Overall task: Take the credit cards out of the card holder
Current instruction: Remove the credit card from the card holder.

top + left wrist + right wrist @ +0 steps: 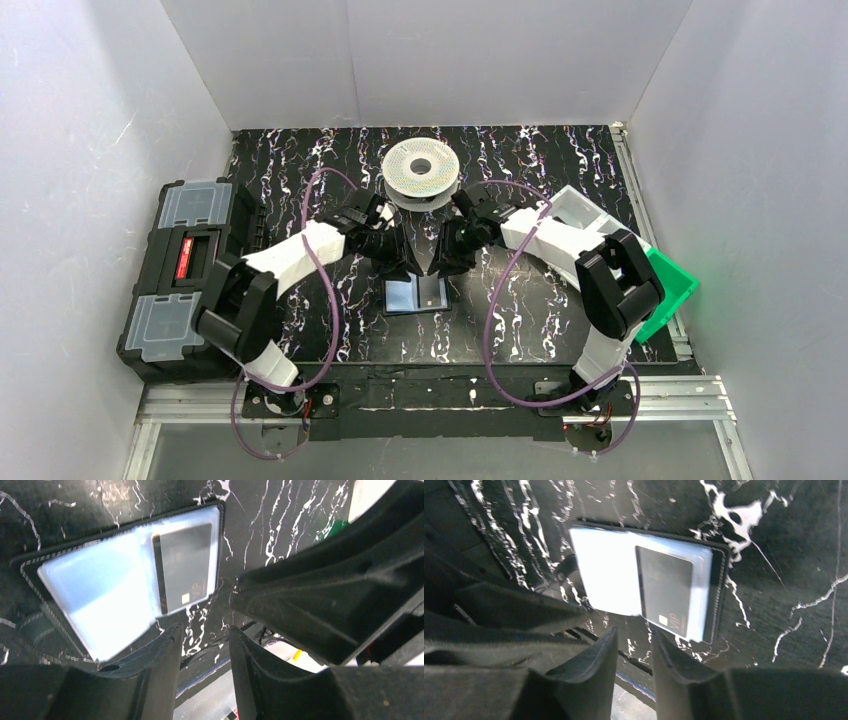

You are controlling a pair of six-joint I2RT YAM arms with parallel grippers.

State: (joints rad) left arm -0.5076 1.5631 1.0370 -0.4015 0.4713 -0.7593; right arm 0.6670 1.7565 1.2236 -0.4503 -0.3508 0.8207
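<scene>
My left gripper (pixel 204 632) hangs part open and empty over the bench (pixel 280 525). Just beside it the card holder (pixel 95 600) lies unfolded and flat, with a dark credit card (pixel 186 565) tucked in its right-hand pocket. My right gripper (pixel 634 635) hangs near the left one, also part open and empty.

The letters "VIP" stand on the dark card (pixel 665 591) in the open card holder (pixel 719 595), just beside the card's small pale chip, as the right wrist view shows; the red label (pixel 183 256) on the toolbox (pixel 160 265) is too small to read
</scene>
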